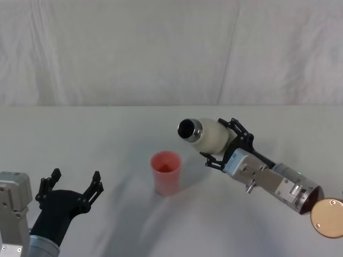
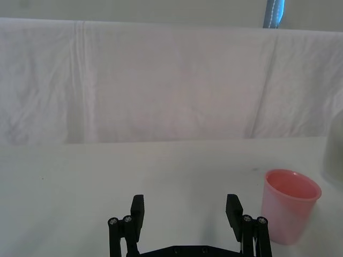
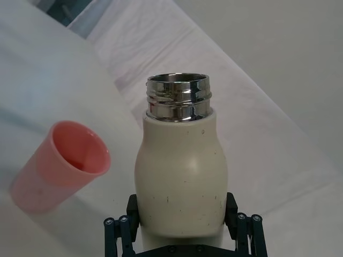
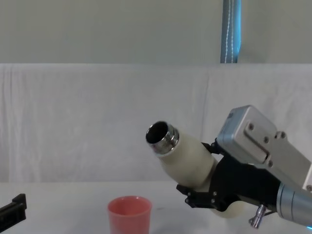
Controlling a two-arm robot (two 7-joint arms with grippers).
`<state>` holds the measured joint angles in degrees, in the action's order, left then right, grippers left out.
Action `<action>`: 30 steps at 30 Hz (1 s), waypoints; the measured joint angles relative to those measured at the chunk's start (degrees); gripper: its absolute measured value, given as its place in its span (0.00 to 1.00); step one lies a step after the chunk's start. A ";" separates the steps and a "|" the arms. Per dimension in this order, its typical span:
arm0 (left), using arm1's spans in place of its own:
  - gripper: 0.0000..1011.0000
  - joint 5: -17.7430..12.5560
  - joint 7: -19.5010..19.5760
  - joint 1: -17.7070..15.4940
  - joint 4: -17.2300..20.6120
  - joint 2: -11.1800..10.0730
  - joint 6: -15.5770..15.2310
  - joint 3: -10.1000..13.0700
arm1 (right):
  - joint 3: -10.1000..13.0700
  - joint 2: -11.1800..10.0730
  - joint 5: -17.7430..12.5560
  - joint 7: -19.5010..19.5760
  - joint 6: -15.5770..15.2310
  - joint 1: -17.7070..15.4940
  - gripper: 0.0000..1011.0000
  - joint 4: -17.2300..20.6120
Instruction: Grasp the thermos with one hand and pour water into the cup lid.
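My right gripper (image 1: 222,143) is shut on the cream-white thermos (image 1: 208,135), holding it in the air tilted toward the left, its open steel neck (image 1: 189,130) pointing up and left. The thermos (image 4: 187,158) hangs above and to the right of the pink cup lid (image 4: 129,214). The cup lid (image 1: 166,172) stands upright on the white table, below and left of the neck. In the right wrist view the thermos (image 3: 180,176) sits between the fingers with the cup lid (image 3: 60,166) beside it. My left gripper (image 1: 69,190) is open at the near left, apart from the cup lid (image 2: 289,205).
A white cloth hangs behind the table (image 1: 107,139). A round copper-coloured disc (image 1: 328,217) shows at the right edge by my right arm. A blue vertical strip (image 4: 231,31) stands behind the cloth.
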<state>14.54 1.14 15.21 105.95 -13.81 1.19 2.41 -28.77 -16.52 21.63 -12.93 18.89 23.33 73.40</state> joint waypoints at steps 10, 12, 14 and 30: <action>0.99 0.00 0.00 0.00 0.00 0.00 0.00 0.00 | -2.57 0.24 5.53 2.40 1.03 3.10 0.95 -3.71; 0.99 0.00 -0.01 0.00 0.00 0.00 0.00 0.00 | -2.82 0.27 6.08 2.74 1.03 3.37 0.95 -4.00; 0.99 0.00 0.00 0.00 0.00 0.00 0.00 0.00 | -3.21 0.28 7.02 3.30 1.00 3.76 0.95 -4.39; 0.99 0.00 0.00 0.00 0.00 0.00 0.00 0.00 | -4.92 -0.22 12.93 6.99 -1.90 4.82 0.95 -4.87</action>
<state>14.54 1.14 15.21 105.95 -13.81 1.19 2.41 -33.69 -16.74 34.56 -5.93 17.00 28.16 68.53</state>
